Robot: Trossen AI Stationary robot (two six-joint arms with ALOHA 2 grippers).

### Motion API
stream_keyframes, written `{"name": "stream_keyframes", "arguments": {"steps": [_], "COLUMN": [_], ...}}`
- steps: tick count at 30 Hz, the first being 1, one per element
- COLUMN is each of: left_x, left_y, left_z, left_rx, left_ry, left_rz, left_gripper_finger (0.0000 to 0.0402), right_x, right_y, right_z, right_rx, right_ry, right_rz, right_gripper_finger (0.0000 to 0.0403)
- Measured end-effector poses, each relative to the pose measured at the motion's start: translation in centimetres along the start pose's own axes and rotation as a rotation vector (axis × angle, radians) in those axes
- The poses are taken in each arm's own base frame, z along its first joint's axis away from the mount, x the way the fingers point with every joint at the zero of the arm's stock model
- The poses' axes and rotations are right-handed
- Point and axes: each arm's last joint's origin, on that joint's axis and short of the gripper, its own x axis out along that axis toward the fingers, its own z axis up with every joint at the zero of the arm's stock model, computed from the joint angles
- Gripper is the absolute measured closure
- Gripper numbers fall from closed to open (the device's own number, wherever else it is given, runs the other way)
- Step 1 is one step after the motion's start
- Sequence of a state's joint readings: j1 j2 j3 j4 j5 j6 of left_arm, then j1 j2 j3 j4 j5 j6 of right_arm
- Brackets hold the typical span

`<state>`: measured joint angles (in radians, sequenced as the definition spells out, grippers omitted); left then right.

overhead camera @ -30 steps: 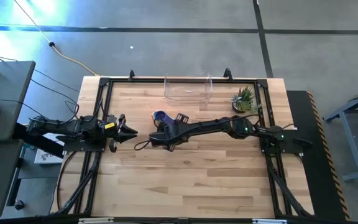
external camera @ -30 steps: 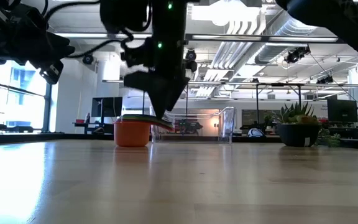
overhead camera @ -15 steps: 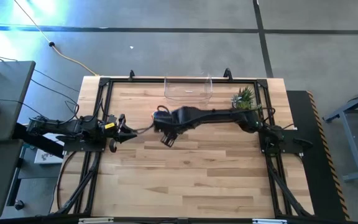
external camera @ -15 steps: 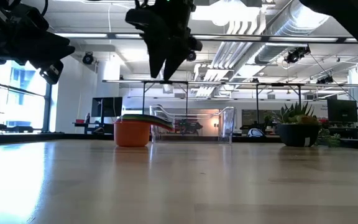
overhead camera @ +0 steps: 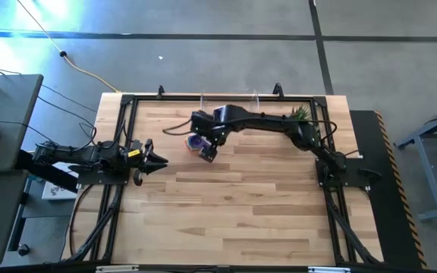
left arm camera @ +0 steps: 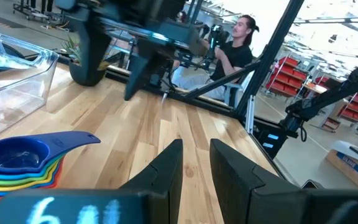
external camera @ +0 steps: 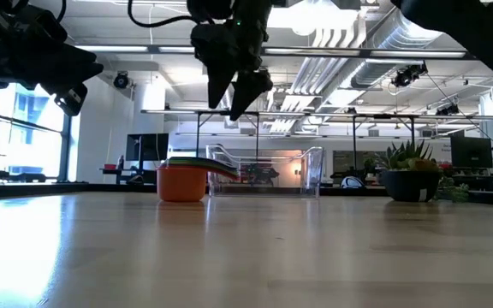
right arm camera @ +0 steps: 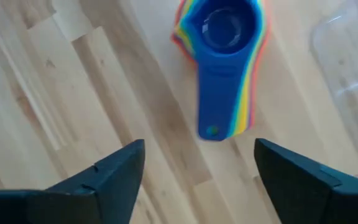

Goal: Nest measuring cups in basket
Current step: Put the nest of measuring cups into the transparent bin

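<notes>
Hovering over nested cups [right arm camera: 224, 46] near table [overhead camera: 226, 205] far edge, right gripper [right arm camera: 194, 171] stood apart, empty; left gripper [left arm camera: 196, 163] narrowly apart. Stack judged light, rigid, slippery; best grasped by fanned handles [right arm camera: 219, 106], just beside basket [external camera: 268, 174].

Bright, even light on the table [overhead camera: 226, 205] from overhead, with a blue-white glare patch on the floor. Low view's backlit by ceiling lamps, arms silhouetted. Right wrist view is motion-blurred throughout.
</notes>
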<state>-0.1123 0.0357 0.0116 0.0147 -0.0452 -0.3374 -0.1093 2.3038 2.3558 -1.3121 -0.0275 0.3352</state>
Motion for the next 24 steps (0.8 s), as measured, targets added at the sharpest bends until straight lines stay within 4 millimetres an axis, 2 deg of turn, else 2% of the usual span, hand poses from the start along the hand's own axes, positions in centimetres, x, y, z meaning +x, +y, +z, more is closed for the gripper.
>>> {"name": "stream_keyframes", "arguments": {"steps": [4,8,24], "left_x": [0.0,0.0,0.0], "left_y": [0.0,0.0,0.0], "left_z": [0.0,0.0,0.0], "left_rx": [0.0,0.0,0.0], "left_ry": [0.0,0.0,0.0], "left_rz": [0.0,0.0,0.0], "left_gripper_finger": [0.033,0.033,0.033], "right_x": [0.0,0.0,4.1], "right_y": [-1.4,-1.9,-1.9], "right_z": [0.6,0.9,0.3], "right_rx": [-0.025,-0.03,-0.061], "right_ry": [-0.011,-0.029,-0.019], "right_rz": [0.008,-0.011,-0.052], "right_gripper_finger": [0.0086,0.0068,0.007]}}
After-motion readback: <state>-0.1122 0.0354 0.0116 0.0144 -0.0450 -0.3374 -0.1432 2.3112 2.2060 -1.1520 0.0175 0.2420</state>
